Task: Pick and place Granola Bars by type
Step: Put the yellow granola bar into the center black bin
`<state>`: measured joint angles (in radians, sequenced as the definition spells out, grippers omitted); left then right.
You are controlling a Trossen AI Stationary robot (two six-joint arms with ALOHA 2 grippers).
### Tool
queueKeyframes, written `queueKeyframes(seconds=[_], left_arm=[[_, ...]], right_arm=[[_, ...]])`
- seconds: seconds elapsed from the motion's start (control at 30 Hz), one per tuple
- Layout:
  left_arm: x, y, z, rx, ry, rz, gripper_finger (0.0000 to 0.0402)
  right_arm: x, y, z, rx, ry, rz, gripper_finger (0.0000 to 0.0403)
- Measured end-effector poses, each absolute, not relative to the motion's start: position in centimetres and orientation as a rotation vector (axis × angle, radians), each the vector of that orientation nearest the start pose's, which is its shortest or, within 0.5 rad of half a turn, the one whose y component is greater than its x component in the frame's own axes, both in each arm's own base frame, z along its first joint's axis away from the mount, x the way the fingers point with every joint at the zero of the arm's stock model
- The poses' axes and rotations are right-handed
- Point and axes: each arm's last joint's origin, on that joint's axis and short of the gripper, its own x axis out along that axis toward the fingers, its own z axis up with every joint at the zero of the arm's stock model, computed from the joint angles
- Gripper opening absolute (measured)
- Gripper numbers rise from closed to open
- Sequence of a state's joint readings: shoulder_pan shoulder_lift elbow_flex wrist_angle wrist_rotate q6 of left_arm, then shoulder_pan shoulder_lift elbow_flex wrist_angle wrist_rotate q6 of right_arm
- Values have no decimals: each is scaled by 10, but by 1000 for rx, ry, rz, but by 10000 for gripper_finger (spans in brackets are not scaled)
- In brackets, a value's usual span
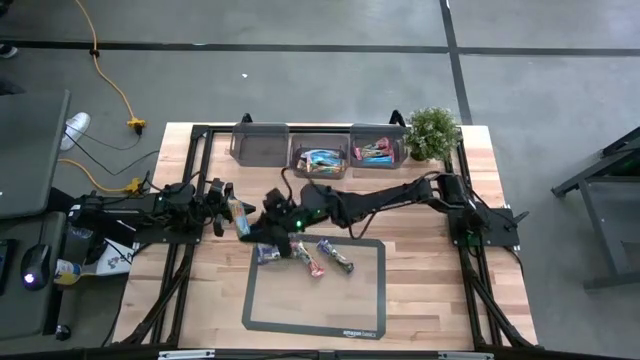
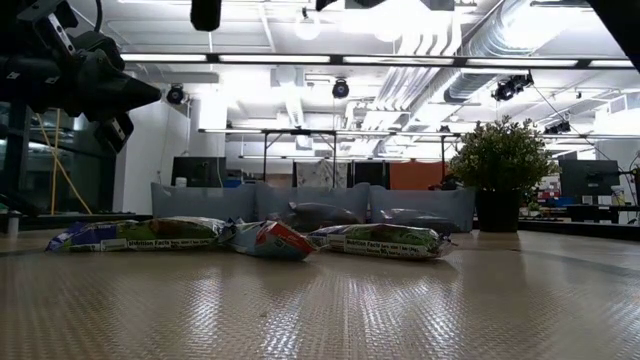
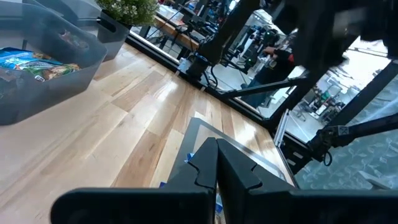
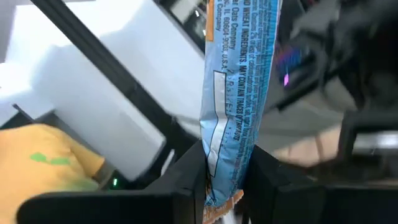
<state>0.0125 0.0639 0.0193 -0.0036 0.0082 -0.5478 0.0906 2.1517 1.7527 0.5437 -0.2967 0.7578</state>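
Observation:
My right gripper (image 4: 221, 186) (image 1: 258, 222) reaches across the table to the mat's far left corner and is shut on a bright blue granola bar (image 4: 239, 81) (image 1: 240, 215). My left gripper (image 3: 216, 163) (image 1: 222, 200) hovers just left of that bar with its fingers shut. A sliver of blue (image 3: 189, 158) shows beside its fingers; whether it touches that, I cannot tell. Three more bars (image 1: 268, 252) (image 1: 308, 258) (image 1: 336, 255) lie flat on the grey mat (image 1: 315, 300); the low view shows them in a row (image 2: 265, 240). My right gripper pinches the blue bar between its two fingers at one end (image 4: 219, 177). The fingers lie along the bar, which sticks out past the fingertips toward the left arm, lifted clear of the table.
Three clear grey bins stand along the far edge: the left one (image 1: 260, 142) shows nothing inside, the middle (image 1: 322, 160) holds blue bars, the right (image 1: 378, 152) holds pink multicolour bars. A potted plant (image 1: 432, 132) stands to their right. Bare wood lies right of the mat.

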Motion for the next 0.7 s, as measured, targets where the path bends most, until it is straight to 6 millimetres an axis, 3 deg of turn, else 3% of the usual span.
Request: queueKeyframes(seconds=[0.27,0.5,0.7], left_arm=[[101,1,165,-548,46,18,1],[101,1,165,-548,46,17,1],[101,1,165,-548,46,18,1]], right_arm=[[493,2,334,586,-145,331,69],[465,-50,379,408,-256,176,69],[441,-82,404,236,-276,-46,69]])
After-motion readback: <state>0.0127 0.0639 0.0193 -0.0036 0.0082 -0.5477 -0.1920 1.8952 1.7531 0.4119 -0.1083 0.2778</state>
